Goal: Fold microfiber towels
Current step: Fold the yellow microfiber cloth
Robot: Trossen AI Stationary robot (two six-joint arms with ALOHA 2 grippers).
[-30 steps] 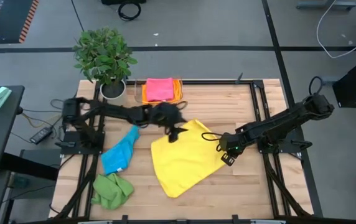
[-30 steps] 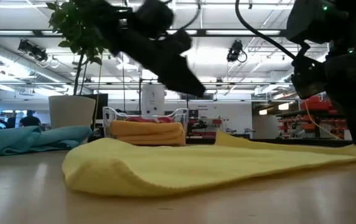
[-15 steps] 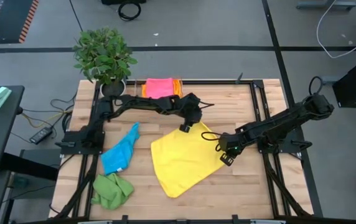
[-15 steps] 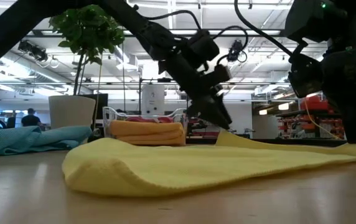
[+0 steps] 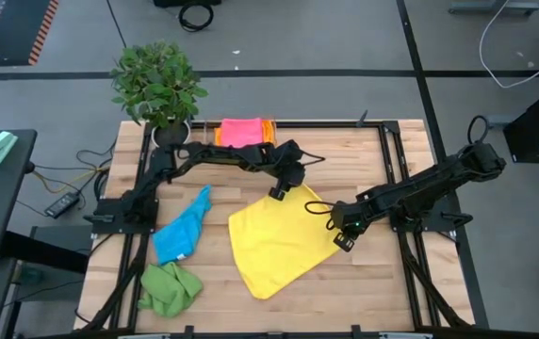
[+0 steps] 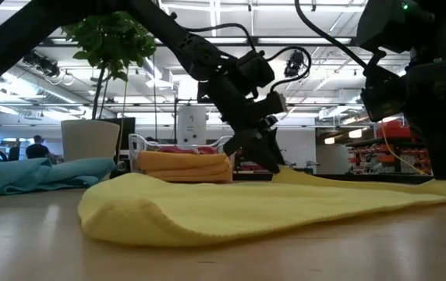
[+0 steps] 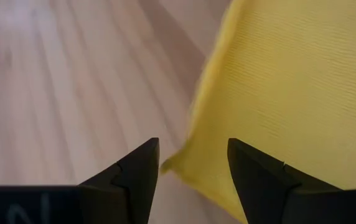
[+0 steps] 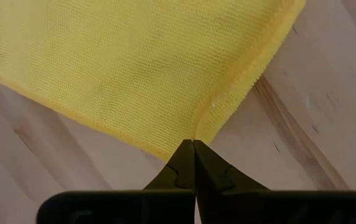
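Looks like a big robotics lab / industrial workshop hall. Wooden bench (image 5: 364, 282) on a dark metal frame, standing on grey concrete floor w/ black floor lines + hazard-striped mat (image 5: 10, 28) far left. Low view: open-plan hall behind, rows of ceiling strip lights (image 6: 44, 39), red racking (image 6: 375, 152) far right, a person (image 6: 36, 148) far left. Cables (image 5: 519, 42) on floor, potted plant (image 5: 159, 89) at far-left bench corner.

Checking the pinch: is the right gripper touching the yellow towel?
Touching. The right wrist view shows the shut right gripper pinching the yellow towel at its edge.
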